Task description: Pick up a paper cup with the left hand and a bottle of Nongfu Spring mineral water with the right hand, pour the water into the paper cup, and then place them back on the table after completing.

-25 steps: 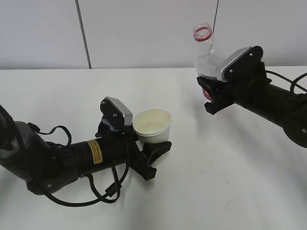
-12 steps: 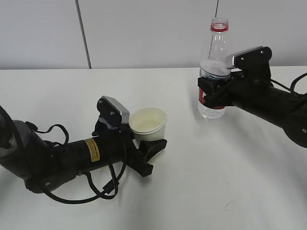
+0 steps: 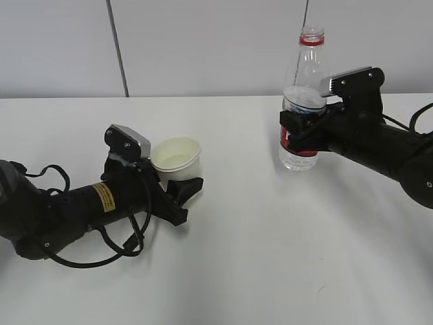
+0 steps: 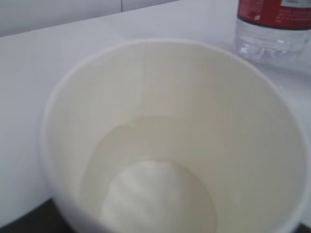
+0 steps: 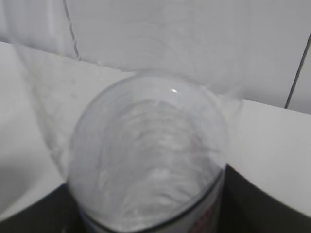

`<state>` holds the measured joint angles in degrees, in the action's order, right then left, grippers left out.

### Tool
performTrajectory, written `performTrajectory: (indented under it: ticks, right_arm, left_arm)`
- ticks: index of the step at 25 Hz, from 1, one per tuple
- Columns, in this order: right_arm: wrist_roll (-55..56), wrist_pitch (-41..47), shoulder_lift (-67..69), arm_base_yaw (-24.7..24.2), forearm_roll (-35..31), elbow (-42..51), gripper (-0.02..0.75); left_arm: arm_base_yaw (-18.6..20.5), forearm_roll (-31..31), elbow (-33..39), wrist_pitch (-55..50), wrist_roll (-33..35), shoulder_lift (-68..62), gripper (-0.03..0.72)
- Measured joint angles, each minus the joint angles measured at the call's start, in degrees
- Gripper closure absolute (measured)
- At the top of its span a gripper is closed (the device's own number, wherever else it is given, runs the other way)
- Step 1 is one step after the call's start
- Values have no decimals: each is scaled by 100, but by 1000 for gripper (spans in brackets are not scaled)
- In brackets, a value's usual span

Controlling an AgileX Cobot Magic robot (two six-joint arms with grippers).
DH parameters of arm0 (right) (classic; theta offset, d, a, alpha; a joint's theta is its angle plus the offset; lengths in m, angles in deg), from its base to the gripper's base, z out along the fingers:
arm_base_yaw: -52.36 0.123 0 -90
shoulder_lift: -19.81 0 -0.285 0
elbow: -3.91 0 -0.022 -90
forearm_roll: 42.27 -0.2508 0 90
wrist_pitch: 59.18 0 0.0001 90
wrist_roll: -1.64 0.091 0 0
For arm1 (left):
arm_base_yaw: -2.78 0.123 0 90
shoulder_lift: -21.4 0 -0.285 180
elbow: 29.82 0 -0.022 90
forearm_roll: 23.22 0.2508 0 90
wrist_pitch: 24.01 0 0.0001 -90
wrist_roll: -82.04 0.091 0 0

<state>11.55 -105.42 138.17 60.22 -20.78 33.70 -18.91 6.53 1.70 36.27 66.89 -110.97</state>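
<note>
Tabletop point(image 3: 270, 257), white and plain, carries everything I can see. On its left side lies my left hand point(image 3: 177, 191), low along the surface, its fingers pressed against the sides of the paper cup point(image 3: 176, 161); whether the cup's base touches the table I cannot tell. On the right, my right hand point(image 3: 298, 132) reaches in from the edge and is clamped around the red label band of the bottle point(image 3: 302, 101), which stands upright and uncapped, its base at or just above the table. Both are well apart. Inside the cup, my left wrist camera shows water point(image 4: 158, 199) pooled shallow at the bottom. The bottle is partly filled too.
</note>
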Motion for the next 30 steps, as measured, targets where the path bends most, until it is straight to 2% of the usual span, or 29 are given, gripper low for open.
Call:
performTrajectory:
  ticks: [7, 10, 15, 30]
  right_arm:
    - [75, 12, 0, 0, 0, 0, 363]
    - [78, 15, 0, 0, 0, 0, 363]
    - [88, 27, 0, 0, 29, 0, 363]
    - [88, 27, 0, 0, 34, 0, 363]
  left_arm:
    - [436, -19, 0, -233, 0, 0, 284]
    - [536, -232, 0, -248, 52, -6, 284]
    - [574, -718, 0, -272, 378, -63, 284]
    - [581, -1027, -17, -71, 590, -246, 284]
